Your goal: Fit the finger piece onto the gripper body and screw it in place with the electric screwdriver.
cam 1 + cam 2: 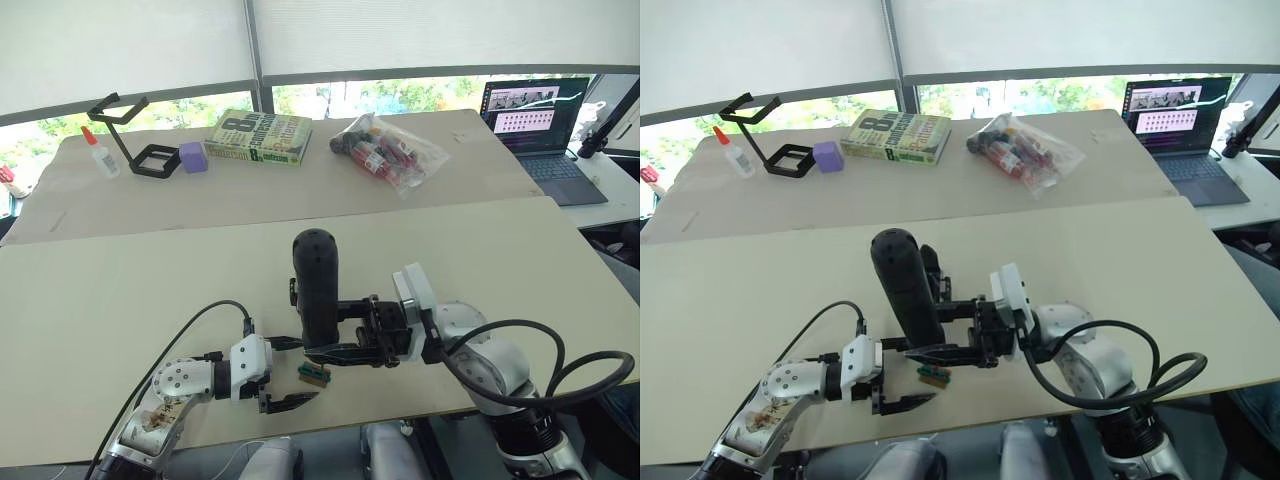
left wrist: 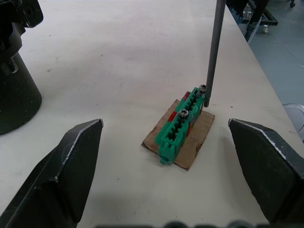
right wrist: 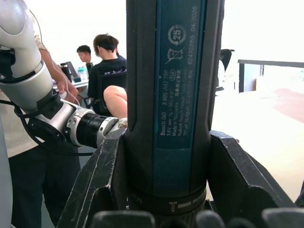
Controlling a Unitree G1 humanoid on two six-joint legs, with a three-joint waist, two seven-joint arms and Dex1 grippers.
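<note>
Black and thick, the screwdriver [image 1: 314, 285] stands upright near the front edge of the table [image 1: 120, 300], clamped between the fingers of the right gripper [image 1: 335, 352], whose jaws press on both sides of its barrel; the right wrist view shows the barrel label and the two fingers [image 3: 97, 183] hard against it; its thin metal bit [image 2: 214, 47] comes straight down and its tip hangs just beside a screw head at one end of a small green block [image 2: 179, 126], which sits on a scrap of brown card [image 2: 192, 142]; a second screw shows in the middle of the block; the left gripper [image 1: 285, 372] lies low on the table just beside the block, jaws wide apart and holding nothing, one finger [image 2: 66, 166] on each side of the block without touching it; on the far table stand a black wire stand [image 1: 130, 135], a glue bottle [image 1: 100, 152], a purple cube [image 1: 193, 156], a green book [image 1: 260, 137] and a clear bag of small items [image 1: 385, 150]; a laptop [image 1: 535, 115] sits open at the far right; people [image 3: 107, 61] sit in the background of the right wrist view; I cannot find the finger piece or the gripper body
</note>
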